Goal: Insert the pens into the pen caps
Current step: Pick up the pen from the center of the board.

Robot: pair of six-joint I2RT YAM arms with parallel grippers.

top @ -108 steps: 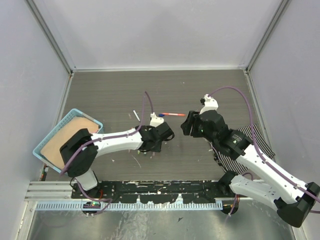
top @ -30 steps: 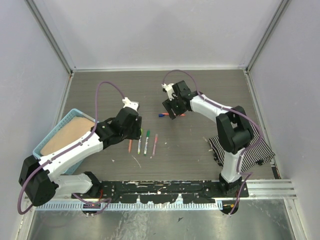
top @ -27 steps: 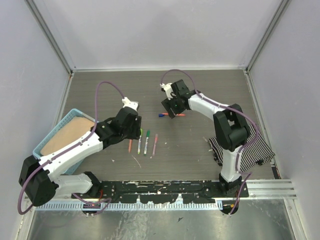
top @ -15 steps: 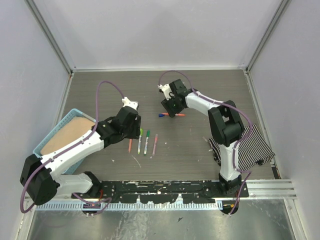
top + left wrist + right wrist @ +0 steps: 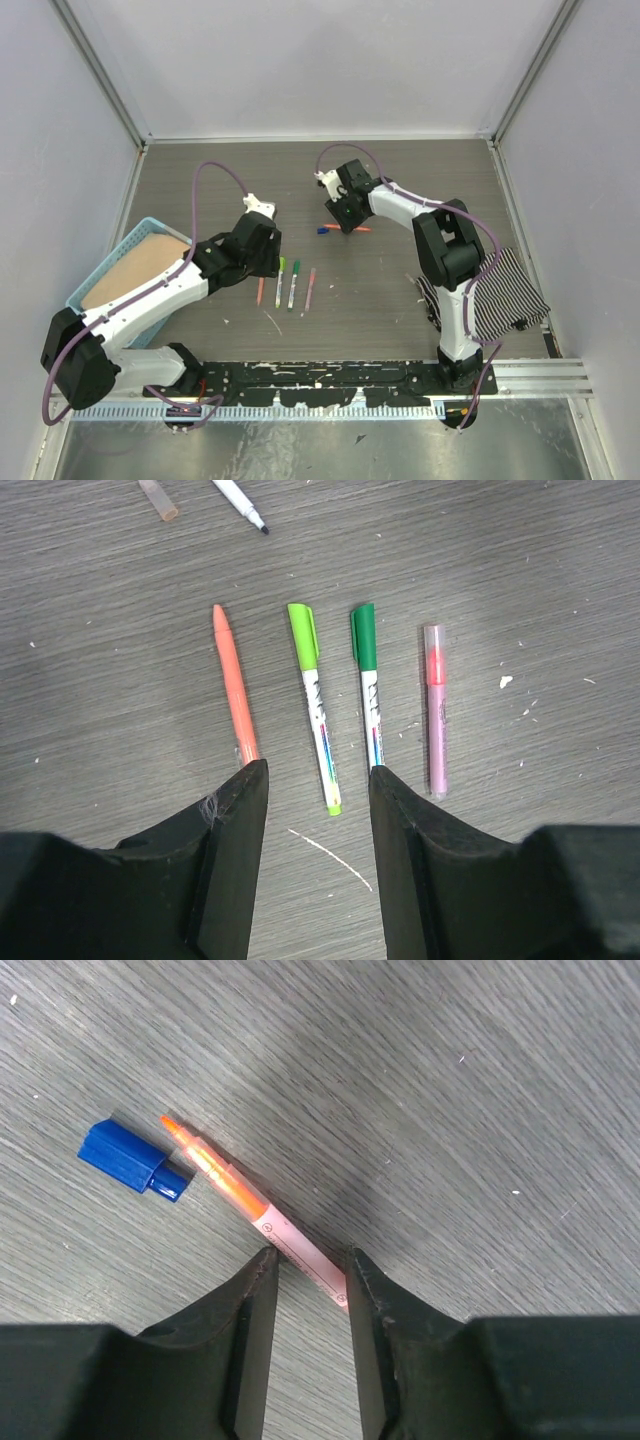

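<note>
Tabletop (image 5: pixel 230 170): dark grey wood-grain, scuffed with pale flecks. Walls (image 5: pixel 320 60): plain pale panels, upper, left, right. Frame posts (image 5: pixel 100 70): aluminium, at both upper corners. Slotted metal rail (image 5: pixel 300 411): bottom edge.

Table (image 5: pixel 520 570) is showing matt grey wood grain, flecked white. Pens (image 5: pixel 317 705) and blue cap (image 5: pixel 125 1156) are showing smooth, glossy plastic. Left fingers (image 5: pixel 230 860) are showing matt black plastic. Striped cloth (image 5: pixel 510 295) is lying at the right edge, bare metal rail (image 5: pixel 300 410) at the near edge.
</note>
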